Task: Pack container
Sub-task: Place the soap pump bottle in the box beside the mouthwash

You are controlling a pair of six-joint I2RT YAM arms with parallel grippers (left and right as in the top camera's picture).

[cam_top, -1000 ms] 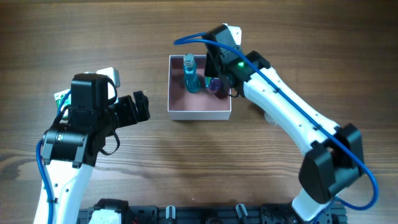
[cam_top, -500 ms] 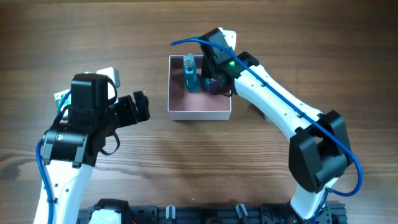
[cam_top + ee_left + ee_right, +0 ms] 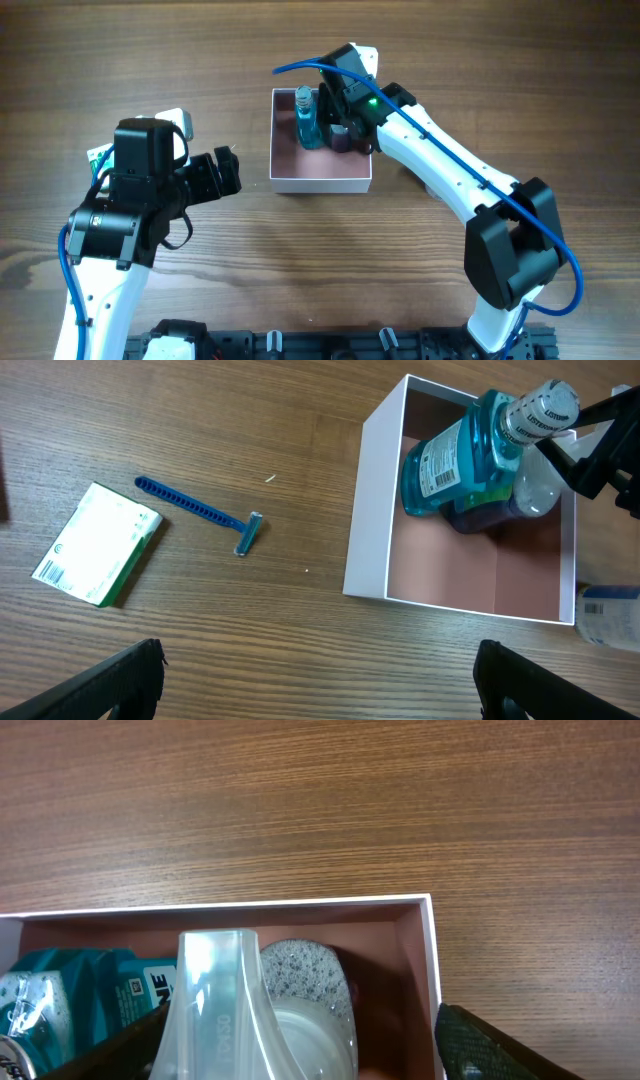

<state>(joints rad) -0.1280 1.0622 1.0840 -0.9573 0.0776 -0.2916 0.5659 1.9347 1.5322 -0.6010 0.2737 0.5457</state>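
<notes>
The container (image 3: 320, 184) is a square white box with a pink inside, at the table's middle back. A blue mouthwash bottle (image 3: 306, 120) leans in its far corner, and a purple bottle with a clear cap (image 3: 343, 140) rests beside it. My right gripper (image 3: 338, 122) hangs over that cap, open. In the right wrist view the cap (image 3: 225, 1010) stands between the spread fingers (image 3: 490, 1050), with the container's rim (image 3: 250, 904) beyond and a gap to the right finger. My left gripper (image 3: 228, 172) is open over bare wood, left of the container (image 3: 375, 510).
A blue razor (image 3: 200, 512) and a green-and-white packet (image 3: 97, 545) lie on the table left of the container. A small white tub (image 3: 610, 615) sits just past the container's right wall. Both arm bases stand at the table's front edge.
My right gripper shifted slightly left over the container, then its jaws opened off the purple bottle's cap. The bottle stays in the container. The left arm has not moved.
</notes>
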